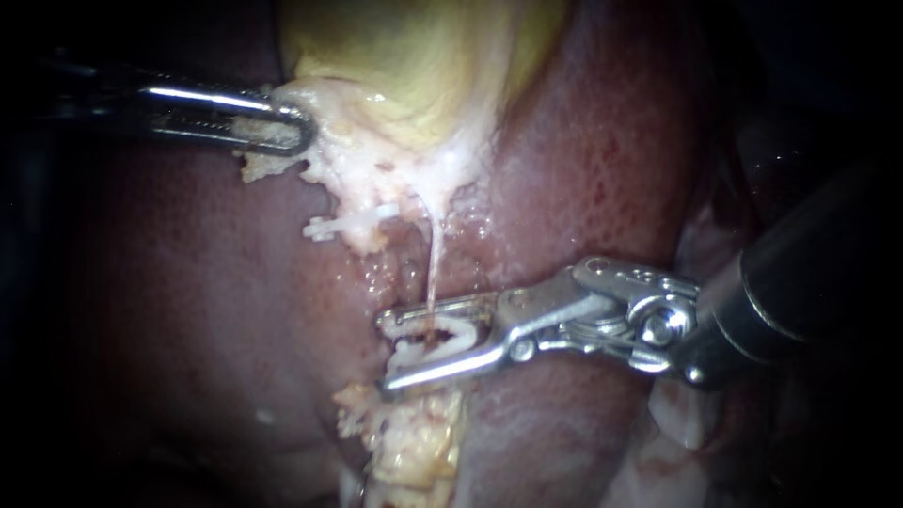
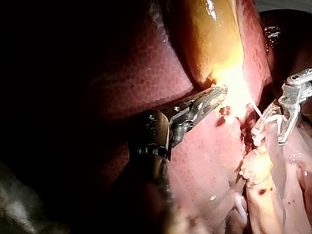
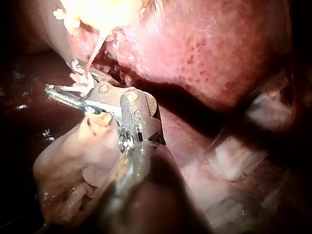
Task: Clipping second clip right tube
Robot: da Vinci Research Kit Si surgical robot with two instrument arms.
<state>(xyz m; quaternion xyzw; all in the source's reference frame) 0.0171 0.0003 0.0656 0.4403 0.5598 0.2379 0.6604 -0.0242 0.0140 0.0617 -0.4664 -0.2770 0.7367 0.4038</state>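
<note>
Right tube (image 1: 434,254) — second clip, seated but not yet closed
My right instrument (image 1: 388,354) holds the loaded clip (image 1: 450,337) in parted jaws, seemingly astride the tube's lower end. My left instrument (image 1: 296,132) is clamped on the gallbladder (image 1: 414,56) edge — squeezing and release remain.

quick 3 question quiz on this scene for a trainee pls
1. True or false: the left instrument has open jaws and touches nothing.
2. What does the right instrument hold between its jaws? A) a clip B) a needle C) nothing
3. Fill in: the tube runs from under the gallbladder down into the right instrument's ____.

Key
1. False: its jaws are shut on pale tissue at the gallbladder's edge.
2. A: a white clip sits between the jaws.
3. jaws
</note>
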